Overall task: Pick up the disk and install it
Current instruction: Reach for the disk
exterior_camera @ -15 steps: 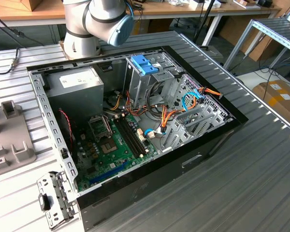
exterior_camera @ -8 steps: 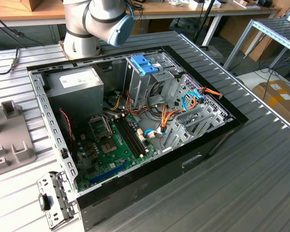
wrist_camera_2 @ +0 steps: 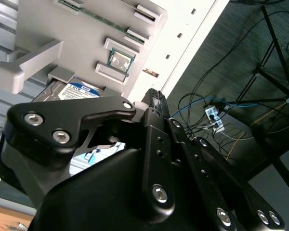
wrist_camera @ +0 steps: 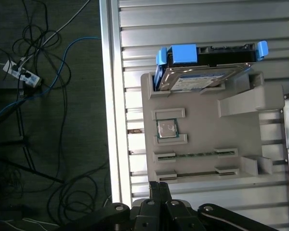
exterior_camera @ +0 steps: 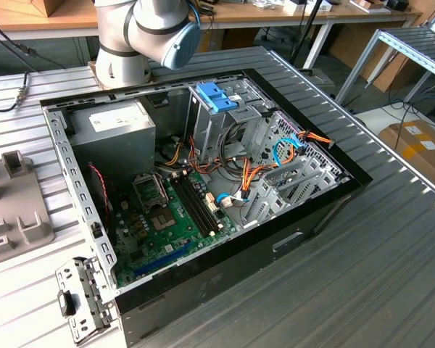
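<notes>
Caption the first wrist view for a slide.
The disk sits in the grey tray, a chip in the slot beside it, gripper apart from both.

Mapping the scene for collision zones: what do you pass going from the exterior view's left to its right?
Grey plastic fixture tray → grey metal power-supply box with white sticker → light-blue plastic latch piece → orange and blue wire bundle → brown cardboard box.
</notes>
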Tool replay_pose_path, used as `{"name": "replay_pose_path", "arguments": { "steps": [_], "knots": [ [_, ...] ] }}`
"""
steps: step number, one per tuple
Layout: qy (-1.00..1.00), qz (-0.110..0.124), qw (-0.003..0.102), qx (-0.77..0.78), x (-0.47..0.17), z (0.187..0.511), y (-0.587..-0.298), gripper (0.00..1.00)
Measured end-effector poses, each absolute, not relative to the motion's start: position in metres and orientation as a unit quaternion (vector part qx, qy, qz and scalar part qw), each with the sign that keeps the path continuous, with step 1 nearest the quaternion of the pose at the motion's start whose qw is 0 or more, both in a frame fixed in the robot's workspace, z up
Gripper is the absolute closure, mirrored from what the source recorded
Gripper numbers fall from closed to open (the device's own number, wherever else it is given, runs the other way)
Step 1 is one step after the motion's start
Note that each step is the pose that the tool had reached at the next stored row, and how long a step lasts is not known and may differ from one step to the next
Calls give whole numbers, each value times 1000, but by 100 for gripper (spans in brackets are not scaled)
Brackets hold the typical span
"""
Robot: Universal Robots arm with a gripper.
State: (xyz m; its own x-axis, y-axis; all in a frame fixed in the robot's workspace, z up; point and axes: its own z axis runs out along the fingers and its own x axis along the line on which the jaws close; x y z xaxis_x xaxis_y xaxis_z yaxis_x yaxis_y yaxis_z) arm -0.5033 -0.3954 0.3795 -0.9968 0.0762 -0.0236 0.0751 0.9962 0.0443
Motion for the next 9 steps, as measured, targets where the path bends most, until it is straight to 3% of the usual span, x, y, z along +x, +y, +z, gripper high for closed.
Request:
{"name": "replay_pose_path", "arguments": {
  "steps": [9],
  "knots": [
    [999, 22, 13, 38, -503, 379, -393, 89]
  ]
}}
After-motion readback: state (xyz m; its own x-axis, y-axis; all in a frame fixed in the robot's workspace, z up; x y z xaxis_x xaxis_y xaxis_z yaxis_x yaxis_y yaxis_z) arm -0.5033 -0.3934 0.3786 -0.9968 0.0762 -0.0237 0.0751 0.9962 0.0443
